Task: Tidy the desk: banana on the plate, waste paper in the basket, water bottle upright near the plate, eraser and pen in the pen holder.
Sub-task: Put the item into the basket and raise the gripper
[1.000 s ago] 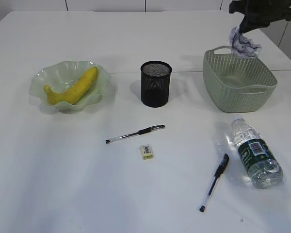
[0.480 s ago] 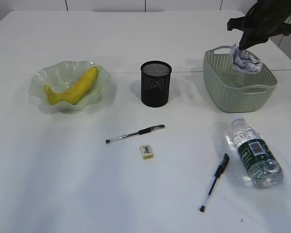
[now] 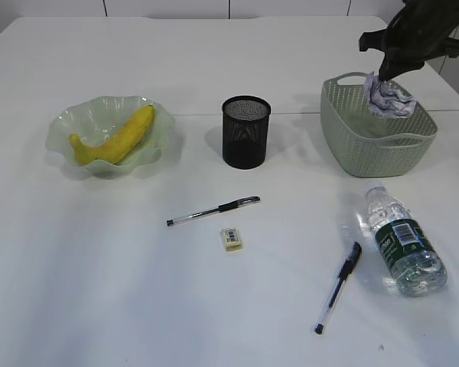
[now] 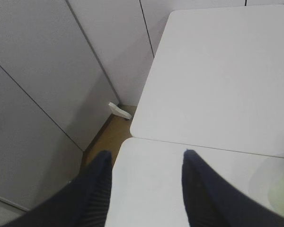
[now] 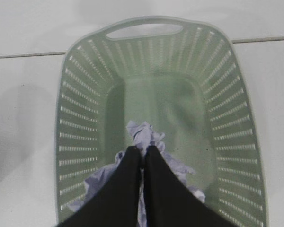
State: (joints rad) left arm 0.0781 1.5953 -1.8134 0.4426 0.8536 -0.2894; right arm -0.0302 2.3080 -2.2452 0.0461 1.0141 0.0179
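Note:
My right gripper (image 3: 380, 75) (image 5: 143, 149) is shut on the crumpled waste paper (image 3: 389, 98) (image 5: 144, 135), which hangs inside the top of the green basket (image 3: 344, 136) (image 5: 85, 109). The banana (image 3: 118, 136) lies on the pale green plate (image 3: 65, 122). The water bottle (image 3: 402, 243) lies on its side at the front right. A pen (image 3: 214, 210) and a small eraser (image 3: 231, 238) lie in front of the black mesh pen holder (image 3: 245, 131); a second pen (image 3: 338, 286) lies next to the bottle. My left gripper (image 4: 146, 158) is open and empty over a table corner.
In the left wrist view, a seam between two tabletops (image 4: 203, 146) and the floor beside grey wall panels (image 4: 38, 94) show below the table edge. The plate's rim (image 4: 274, 184) shows at the right edge.
My right gripper has come down with the waste paper from above the basket's rim into its opening. Nothing else on the table has moved.

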